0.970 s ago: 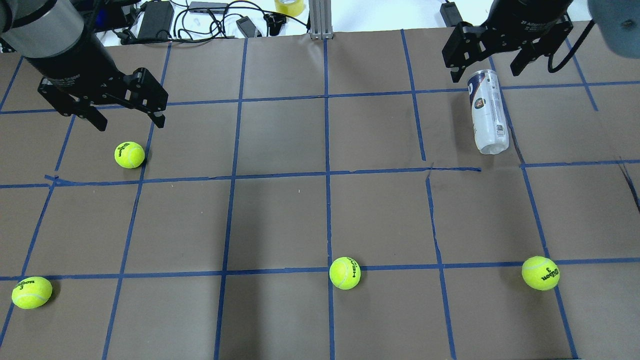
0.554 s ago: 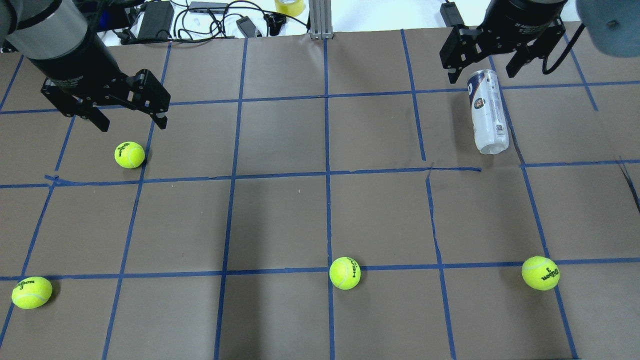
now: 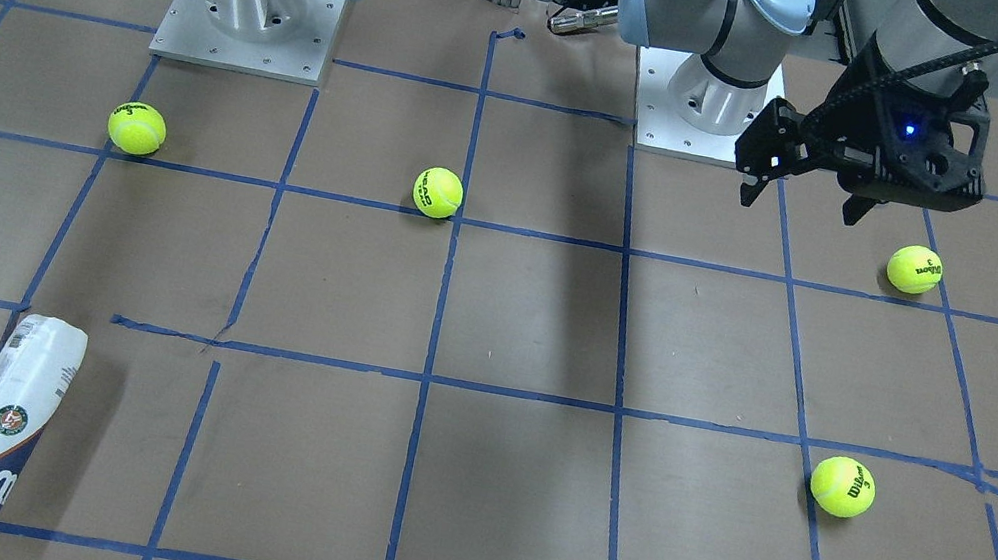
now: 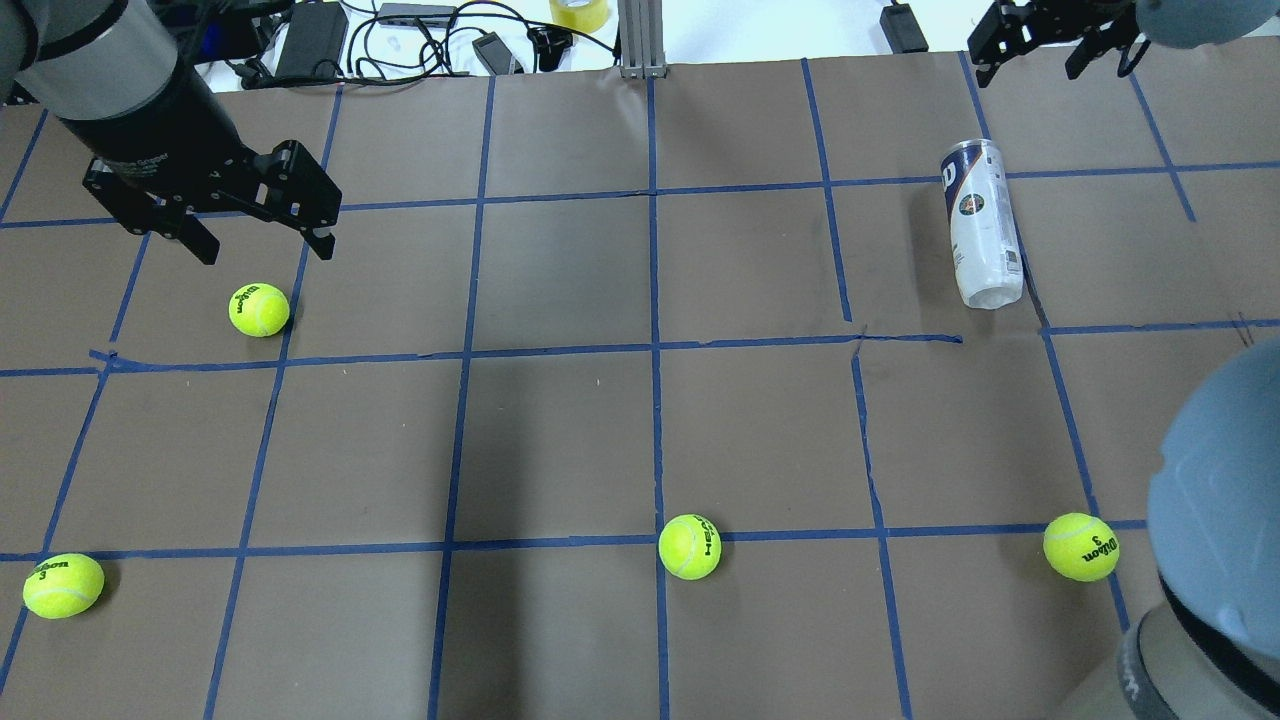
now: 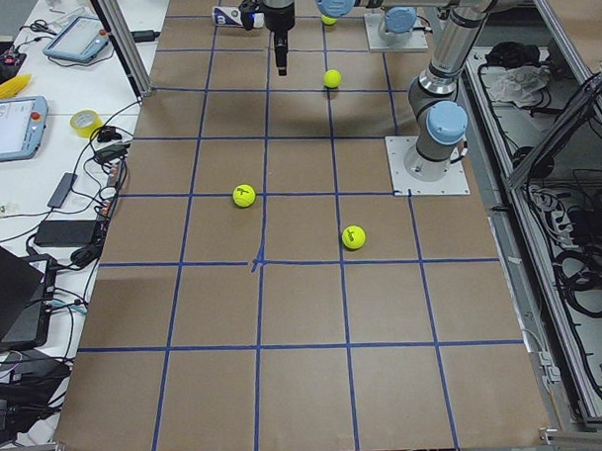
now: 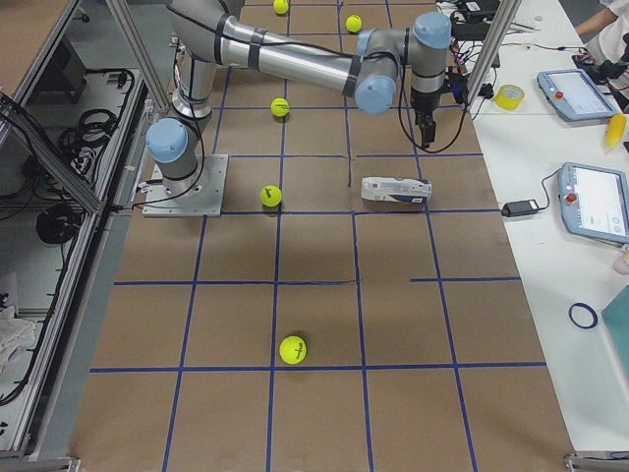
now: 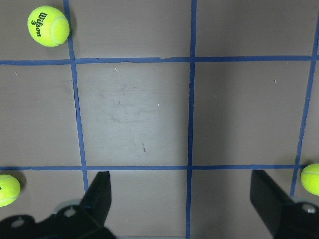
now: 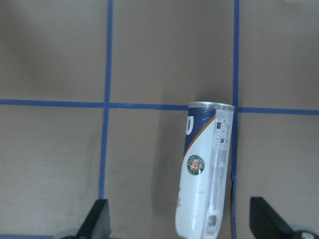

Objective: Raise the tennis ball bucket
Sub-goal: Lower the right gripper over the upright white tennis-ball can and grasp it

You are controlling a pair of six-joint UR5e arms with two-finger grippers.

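Tennis ball bucket [image 4: 983,224]: clear, white-navy label, round emblem, flat at two o'clock. Left pincer [image 4: 262,247], right pincer [image 4: 1028,72]: spread, empty.

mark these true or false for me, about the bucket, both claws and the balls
1. The tennis ball bucket lies on its side on the table. True.
2. The right claw is shut on the bucket. False: it is open and not touching it.
3. Four tennis balls sit on the table. True.
4. The left claw holds a ball. False: it is open and empty.
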